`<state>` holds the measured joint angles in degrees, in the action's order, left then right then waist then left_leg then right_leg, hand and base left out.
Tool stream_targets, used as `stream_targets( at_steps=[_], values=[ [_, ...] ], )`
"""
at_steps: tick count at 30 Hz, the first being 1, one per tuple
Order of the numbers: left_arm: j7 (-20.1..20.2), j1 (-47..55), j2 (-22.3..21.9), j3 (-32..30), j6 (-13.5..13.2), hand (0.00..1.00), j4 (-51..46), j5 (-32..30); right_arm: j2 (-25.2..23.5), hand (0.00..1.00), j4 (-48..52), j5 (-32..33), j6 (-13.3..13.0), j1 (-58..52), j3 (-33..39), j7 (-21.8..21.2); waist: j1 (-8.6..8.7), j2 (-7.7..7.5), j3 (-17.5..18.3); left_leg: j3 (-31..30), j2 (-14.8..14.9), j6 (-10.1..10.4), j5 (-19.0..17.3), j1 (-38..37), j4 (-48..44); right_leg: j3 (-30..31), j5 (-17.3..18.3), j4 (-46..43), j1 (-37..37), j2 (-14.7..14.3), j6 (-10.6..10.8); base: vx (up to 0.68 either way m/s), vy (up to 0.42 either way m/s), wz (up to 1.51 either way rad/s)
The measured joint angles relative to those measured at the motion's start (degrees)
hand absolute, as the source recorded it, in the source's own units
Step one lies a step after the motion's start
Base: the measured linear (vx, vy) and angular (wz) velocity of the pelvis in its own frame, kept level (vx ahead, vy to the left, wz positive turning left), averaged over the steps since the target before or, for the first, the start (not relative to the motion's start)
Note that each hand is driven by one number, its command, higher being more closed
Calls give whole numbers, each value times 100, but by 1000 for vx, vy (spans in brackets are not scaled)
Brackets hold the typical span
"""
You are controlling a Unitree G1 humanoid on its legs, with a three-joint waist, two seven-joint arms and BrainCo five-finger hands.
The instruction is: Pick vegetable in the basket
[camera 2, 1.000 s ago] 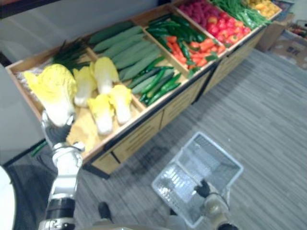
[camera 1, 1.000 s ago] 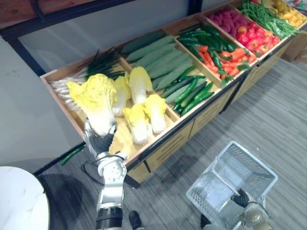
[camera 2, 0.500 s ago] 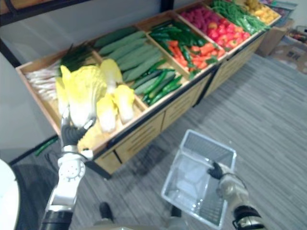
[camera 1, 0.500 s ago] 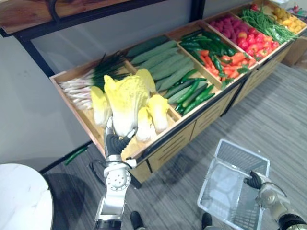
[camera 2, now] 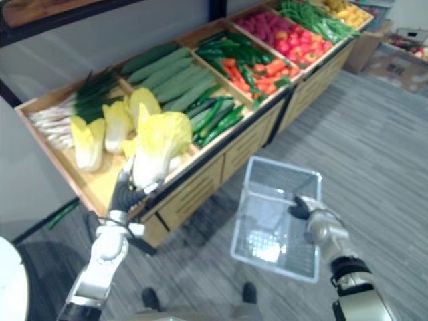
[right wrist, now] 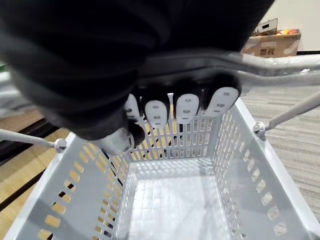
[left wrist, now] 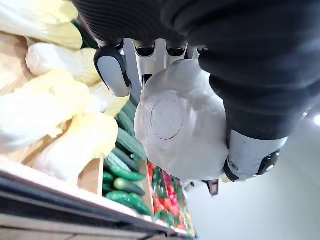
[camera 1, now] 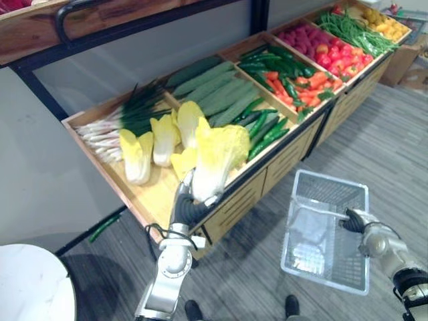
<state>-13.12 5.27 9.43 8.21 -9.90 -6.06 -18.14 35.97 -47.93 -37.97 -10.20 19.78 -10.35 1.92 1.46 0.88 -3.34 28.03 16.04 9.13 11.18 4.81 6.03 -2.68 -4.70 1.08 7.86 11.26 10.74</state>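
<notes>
basket (camera 1: pixel 331 189): perforated white plastic, smooth, faint sheen | handle (right wrist: pixel 280 67): glossy metal rod | napa cabbage (left wrist: pixel 180 125): smooth matt white base, crinkled yellow leaves | counter (camera 1: pixel 157 195): light wood, satin | floor (camera 1: pixel 374 134): matt grey, streaked

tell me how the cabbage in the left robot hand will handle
Likely top-heavy: the left robot hand grips the cabbage by its white base, leaves above. Probably stiff, as its leaves stand unsupported. The smooth base may slip.

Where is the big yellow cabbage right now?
The cabbage is in the robot's left hand, fingers curled round its white base, above the front edge of the wooden stand and to the left of the basket.
</notes>
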Motion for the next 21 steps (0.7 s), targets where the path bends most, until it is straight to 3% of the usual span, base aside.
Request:
stream_targets(
  at_steps=[11, 21],
  values=[
    [703, 188, 272, 1012, -208, 100, 0, 453, 241, 100, -21, 743, 21, 595, -284, -272, 2, 23, 4, 157, -14, 11, -8, -44, 1, 162, -99, 82, 57, 0, -1, -6, -16, -8],
    [1005, 254, 437, 1709, -220, 100, 14, 456, 243, 100, -32, 1012, 86, 1187, -392, -389, 7, 28, 1, 300, -5, -1, 1, -207, 4, 309, -112, 79, 12, -24, -4, 16, -18, -7]
  ],
)
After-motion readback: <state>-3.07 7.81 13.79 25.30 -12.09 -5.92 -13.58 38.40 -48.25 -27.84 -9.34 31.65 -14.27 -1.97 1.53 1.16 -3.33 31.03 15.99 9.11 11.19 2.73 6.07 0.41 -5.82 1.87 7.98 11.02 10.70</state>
